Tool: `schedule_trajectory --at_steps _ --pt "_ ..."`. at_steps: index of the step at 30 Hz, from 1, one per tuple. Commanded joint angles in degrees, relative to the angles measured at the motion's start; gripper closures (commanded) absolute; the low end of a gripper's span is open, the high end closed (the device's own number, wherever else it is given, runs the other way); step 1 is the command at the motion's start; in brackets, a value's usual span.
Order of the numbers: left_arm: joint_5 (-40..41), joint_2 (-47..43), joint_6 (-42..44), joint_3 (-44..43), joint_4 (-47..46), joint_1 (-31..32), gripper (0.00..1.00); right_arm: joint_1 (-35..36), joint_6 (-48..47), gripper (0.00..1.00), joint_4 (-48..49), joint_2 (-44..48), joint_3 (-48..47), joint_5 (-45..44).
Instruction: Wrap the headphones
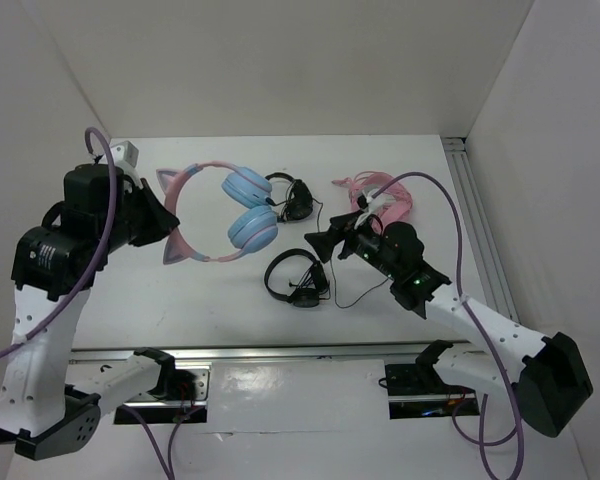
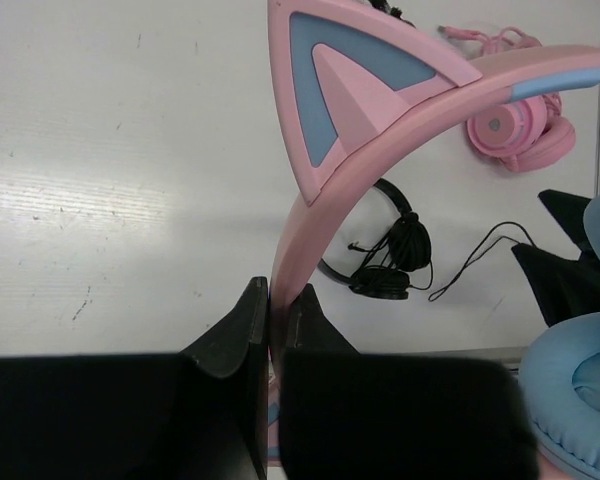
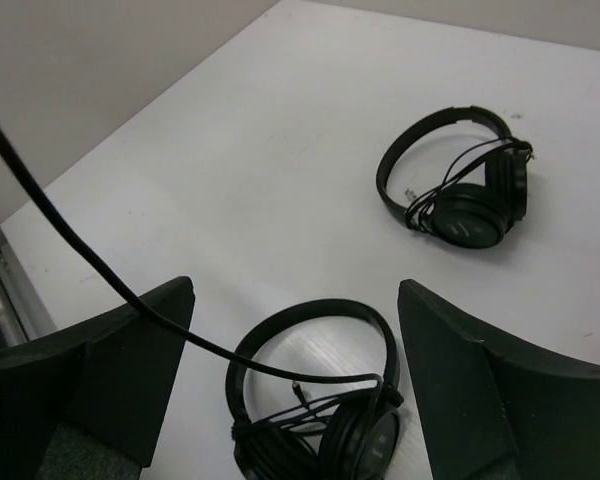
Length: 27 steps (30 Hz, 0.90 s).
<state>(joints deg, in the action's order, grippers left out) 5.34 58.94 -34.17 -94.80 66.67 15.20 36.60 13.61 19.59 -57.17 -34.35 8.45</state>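
The headphones [image 1: 248, 208] hang in the air over the table's middle left, with a pink cat-ear headband and two light blue cups. My left gripper [image 1: 168, 218] is shut on the pink headband [image 2: 310, 200], just below a cat ear [image 2: 345, 85]; one blue cup [image 2: 580, 385] shows at the lower right of that view. A thin dark cable [image 1: 321, 222] runs from the cups toward my right gripper [image 1: 318, 246], which is open. In the right wrist view the cable [image 3: 130, 295] crosses past the left finger of my right gripper [image 3: 295, 290], and nothing is gripped.
Two small black headphones lie nearby, one by the blue cups [image 1: 292, 197] and one under my right gripper [image 1: 298, 278]. The all-pink cat-ear headphones [image 1: 375, 195] lie at the back right. White walls stand on three sides, with a metal rail [image 1: 475, 215] along the right.
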Motion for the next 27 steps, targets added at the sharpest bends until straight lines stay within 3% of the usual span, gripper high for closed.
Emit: schedule_trajectory --at_steps 1,4,8,9,12,13,14,18,21,24,27 --pt "-1.9 0.8 -0.6 -2.3 -0.8 0.0 1.0 -0.2 -0.2 0.11 11.9 -1.0 -2.3 -4.4" --pt "-3.2 0.8 -1.2 -3.4 -0.8 0.0 1.0 -0.2 1.0 0.17 15.2 -2.4 -1.8 -3.9" --pt "-3.8 1.4 -1.8 -3.9 -0.8 0.0 1.0 -0.2 1.0 0.43 19.2 -3.7 -0.6 -3.9" --pt "-3.8 1.4 -1.8 -3.9 -1.3 0.0 1.0 -0.2 1.0 0.57 19.9 -4.3 -0.1 -3.9" --pt "-3.8 1.4 -2.3 -3.9 -1.3 0.0 1.0 -0.2 1.5 0.74 23.6 -5.8 0.4 -3.4" --pt "-3.8 1.4 -2.3 -3.9 -1.3 0.0 1.0 -0.2 2.1 0.93 23.6 -6.4 0.4 -3.4" --pt "-3.2 1.4 -2.3 -3.9 -1.3 0.0 1.0 -0.2 2.1 1.0 22.8 -6.4 0.4 -4.1" --pt "4.4 2.0 0.8 -2.1 -3.2 0.0 1.0 0.3 1.3 1.0 14.8 -3.5 -1.2 -9.8" --pt "9.3 2.0 2.3 1.3 -3.2 0.0 1.0 0.3 -0.4 1.0 6.0 2.9 -1.8 -22.0" --pt "4.2 4.7 6.9 3.7 -4.6 0.0 1.0 0.3 -2.3 1.0 -1.5 9.1 -3.6 -23.8" --pt "-0.8 9.8 11.9 3.7 -3.9 1.5 1.0 0.3 -5.3 1.0 -9.2 10.8 -8.9 -17.7"
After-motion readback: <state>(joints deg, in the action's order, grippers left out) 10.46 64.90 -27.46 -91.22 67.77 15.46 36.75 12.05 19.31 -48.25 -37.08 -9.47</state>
